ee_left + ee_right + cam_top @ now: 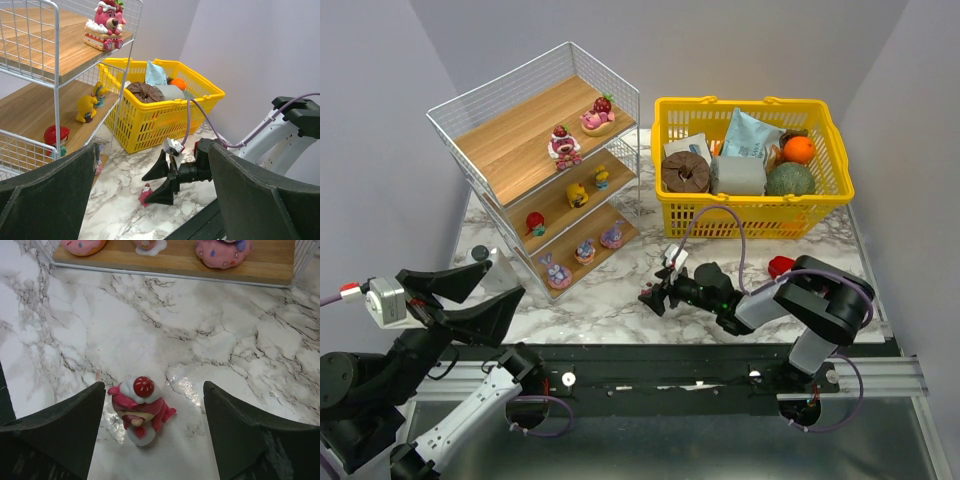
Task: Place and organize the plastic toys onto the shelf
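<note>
The white wire shelf (510, 140) holds a pink bear (563, 146) and a strawberry toy (598, 115) on top, yellow ducks (578, 194) and a red toy (535, 223) in the middle, and purple and pink toys (584, 251) at the bottom. One pink bear toy (140, 412) stands on the marble table. My right gripper (154, 386) is open, low over the table, with a finger on each side of this bear and not touching it. The left wrist view shows the same bear (145, 194). My left gripper (485, 295) is open and empty, left of the shelf's front.
A yellow basket (750, 206) of groceries stands at the back right, close to the shelf. A red glossy object (781, 266) lies behind my right arm. The shelf's bottom board (175, 262) is just ahead of the right gripper.
</note>
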Controlling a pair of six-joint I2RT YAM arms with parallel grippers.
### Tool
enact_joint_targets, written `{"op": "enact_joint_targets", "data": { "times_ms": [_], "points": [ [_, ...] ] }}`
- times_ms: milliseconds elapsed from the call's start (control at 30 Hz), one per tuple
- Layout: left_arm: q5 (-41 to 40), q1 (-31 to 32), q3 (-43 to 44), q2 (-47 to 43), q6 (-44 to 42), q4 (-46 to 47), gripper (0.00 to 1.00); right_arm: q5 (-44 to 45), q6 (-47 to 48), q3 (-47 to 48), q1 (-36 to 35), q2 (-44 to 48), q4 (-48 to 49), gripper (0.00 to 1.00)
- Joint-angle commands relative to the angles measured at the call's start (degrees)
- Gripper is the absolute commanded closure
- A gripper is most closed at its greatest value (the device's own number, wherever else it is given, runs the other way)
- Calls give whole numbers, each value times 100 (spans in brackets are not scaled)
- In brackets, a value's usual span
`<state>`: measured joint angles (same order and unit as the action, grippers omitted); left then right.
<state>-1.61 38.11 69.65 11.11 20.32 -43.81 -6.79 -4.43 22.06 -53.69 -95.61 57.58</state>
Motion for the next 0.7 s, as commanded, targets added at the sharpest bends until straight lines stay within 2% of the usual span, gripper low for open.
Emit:
{"op": "enact_joint_targets", "data": {
  "times_ms": [0,300,567,667],
  "points": [
    [143,-14,119,101,-133,-13,1,-393,39,-167,131,-256,807,17],
    [117,-5,269,198,-256,-75,1,-596,21,-150,148,-502,895,24],
    [38,-5,225,216,-291,-92,1,-376,12,-185,140,-792,1185,31],
    [20,-14,260,216,-291,-92,1,-271,3,-176,140,-871,1273,43]
  ]
}}
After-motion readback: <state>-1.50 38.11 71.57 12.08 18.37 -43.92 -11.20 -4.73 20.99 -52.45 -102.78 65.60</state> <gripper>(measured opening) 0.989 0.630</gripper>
